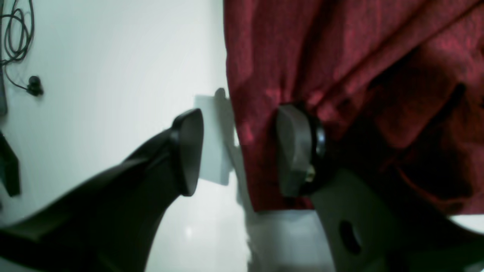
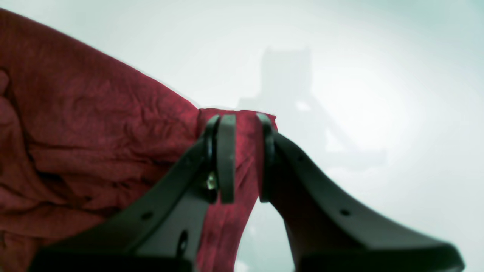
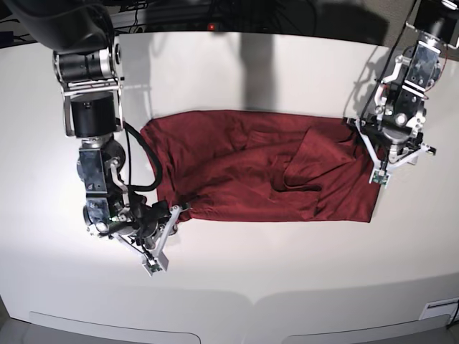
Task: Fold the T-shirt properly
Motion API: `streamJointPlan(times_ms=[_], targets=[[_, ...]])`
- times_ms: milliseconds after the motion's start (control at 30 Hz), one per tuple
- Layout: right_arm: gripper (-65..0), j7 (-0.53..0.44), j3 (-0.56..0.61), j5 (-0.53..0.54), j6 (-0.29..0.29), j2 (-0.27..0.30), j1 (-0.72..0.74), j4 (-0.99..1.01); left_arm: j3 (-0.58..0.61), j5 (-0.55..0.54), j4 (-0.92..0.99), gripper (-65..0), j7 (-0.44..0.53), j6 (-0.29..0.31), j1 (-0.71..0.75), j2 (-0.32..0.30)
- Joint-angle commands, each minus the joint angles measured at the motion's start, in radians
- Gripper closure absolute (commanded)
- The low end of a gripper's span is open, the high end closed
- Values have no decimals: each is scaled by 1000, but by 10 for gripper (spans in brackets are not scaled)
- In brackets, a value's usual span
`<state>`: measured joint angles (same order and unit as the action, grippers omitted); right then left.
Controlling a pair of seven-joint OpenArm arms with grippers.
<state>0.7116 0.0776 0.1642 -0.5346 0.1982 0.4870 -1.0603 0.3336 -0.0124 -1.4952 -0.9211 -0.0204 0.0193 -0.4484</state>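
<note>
The maroon T-shirt (image 3: 237,165) lies spread and wrinkled across the middle of the white table, with a flap folded over near its right end. My right gripper (image 3: 178,210) is at the shirt's lower left corner. In the right wrist view this gripper (image 2: 245,158) is slightly open above the T-shirt (image 2: 94,132). My left gripper (image 3: 360,127) sits at the shirt's upper right edge. In the left wrist view it (image 1: 242,151) stands open, and the T-shirt (image 1: 340,45) edge hangs between its fingers and drapes behind the right one.
Black cables (image 1: 15,34) lie on the table beyond the left gripper. More cables and dark equipment (image 3: 215,11) run along the back edge. The table's front edge (image 3: 251,297) is near the camera.
</note>
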Motion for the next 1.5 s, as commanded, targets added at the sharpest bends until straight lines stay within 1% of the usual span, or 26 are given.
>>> streamJointPlan(times_ms=[0, 67, 133, 200, 300, 367, 467, 500, 567, 700, 833, 900, 1000, 1100, 1167, 1200, 1233, 1300, 1333, 1367, 1400, 1467], targets=[[-93, -11, -2, 56, -21, 3, 34, -21, 13, -64, 29, -309, -150, 43, 51, 2], [-93, 39, -2, 159, -88, -5, 31, -30, 13, -41, 29, -309, -132, 42, 45, 2], [-93, 93, -2, 220, -153, -27, 24, -31, 13, -28, 29, -309, -124, 35, 31, 2], [-93, 86, -2, 202, -163, -58, 3, -31, 13, -29, 29, -309, -119, 23, 11, 2], [-93, 2, -2, 111, -159, -94, -40, -26, 13, -10, 29, -309, -92, 20, -24, 2], [-93, -42, -2, 71, -141, -102, -68, -26, 13, 13, 29, -309, -88, 5, -55, 2], [-93, -50, -3, 68, -117, -101, -89, -26, 13, 13, 29, -309, -89, -10, -97, -1], [-93, -53, -3, 49, -109, -101, -91, -26, 13, 13, 29, -309, -89, -10, -109, -1], [-93, -59, -3, 1, -81, -101, -91, -17, 13, 13, 29, -309, -98, -10, -130, -1], [-93, -109, -3, -60, -18, -101, -86, 66, 13, 16, 18, -309, -117, -10, -167, -3], [-93, -160, -3, -114, 2, -101, -41, 207, 13, 47, -7, -309, -117, -10, -196, -19], [-93, -177, -3, -128, 26, -101, -7, 254, 13, 49, -13, -309, -118, -10, -216, -31], [-93, -181, -3, -166, 49, -92, 44, 274, 13, 47, -13, -309, -121, -11, -237, -47], [-93, -178, -3, -165, 64, -72, 89, 274, 13, 47, -13, -309, -134, -11, -254, -51], [-93, -148, -3, -149, 65, -61, 117, 273, 13, 46, -13, -309, -130, -11, -261, -51], [-93, -127, -3, -118, 60, -58, 129, 269, 13, 46, -13, -309, -123, -11, -264, -51], [-93, -109, -3, -75, 36, -53, 136, 256, 13, 45, -13, -309, -111, -14, -264, -50], [-93, -73, -3, 18, -58, -48, 134, 204, 13, 15, -20, -309, -70, -22, -264, -51], [-93, -44, -3, 52, -108, -51, 130, 171, 13, -19, -22, -309, -45, -22, -266, -50], [-93, -18, -3, 78, -141, -55, 125, 136, 13, -63, -22, -309, -25, -21, -267, -50], [-93, 2, -3, 98, -157, -58, 119, 100, 13, -100, -22, -309, -10, -18, -269, -48], [-93, 32, -3, 137, -161, -60, 98, 22, 13, -124, -22, -309, 8, 1, -269, -36]])
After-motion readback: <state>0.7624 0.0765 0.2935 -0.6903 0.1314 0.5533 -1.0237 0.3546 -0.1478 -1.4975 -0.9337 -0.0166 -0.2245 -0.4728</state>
